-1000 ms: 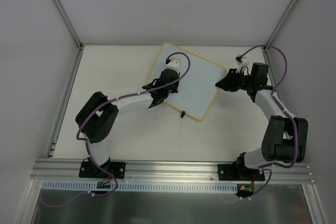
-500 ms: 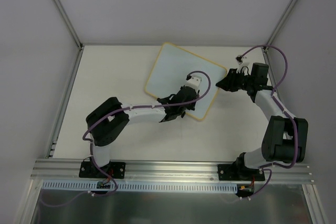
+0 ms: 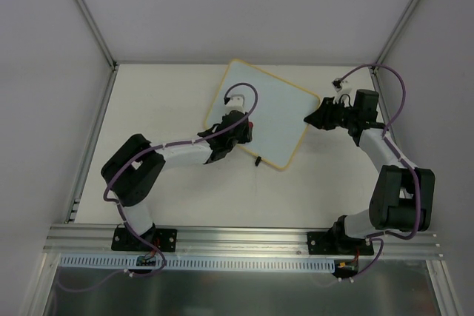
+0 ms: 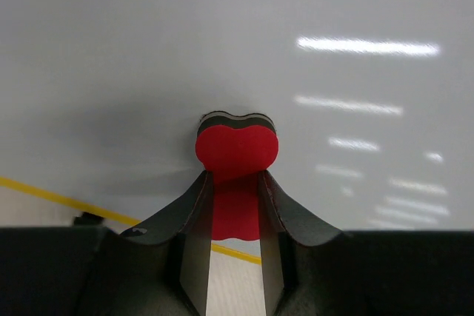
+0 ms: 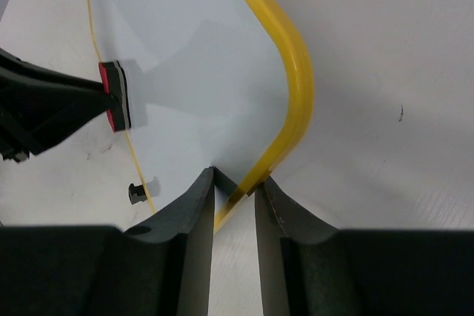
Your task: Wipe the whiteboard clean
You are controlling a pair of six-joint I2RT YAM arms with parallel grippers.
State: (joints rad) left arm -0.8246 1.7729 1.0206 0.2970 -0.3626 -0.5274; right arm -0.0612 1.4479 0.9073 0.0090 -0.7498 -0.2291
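Two arm bases are on the near rail, the left base [image 3: 143,237] and the right base [image 3: 337,242], with a bare band of pale surface [image 3: 244,197] just beyond them. There's plenty of open room here, running right across the front.

Moving up, the left arm sweeps in from the left side. The whiteboard [image 3: 278,112] sits tilted in the middle of the surface, its right corner held up, turned on the diagonal. Its near edge carries a small black clip [image 3: 257,160] poking out toward us. The yellow frame [image 5: 296,79] rings it all the way round.

The left fingers [image 4: 181,216] are clenched tight on the red block [image 4: 237,152]. The block stands on the board's near-left part, and its dark-edged tip appears to press on the white face. The frame's near-left edge lies just behind it, very close, so there's little margin on that side. Clear board stretches ahead and to the right.

Across on the right, the right fingers [image 5: 194,205] are pinched on the frame at the board's right corner. The yellow rim runs straight between the tips. The right arm fills the gap between board and right wall.

To the left of the board there's a wide open surface. Farther back, the board's far corner [image 3: 237,62] lies almost at the back wall [image 3: 244,5].
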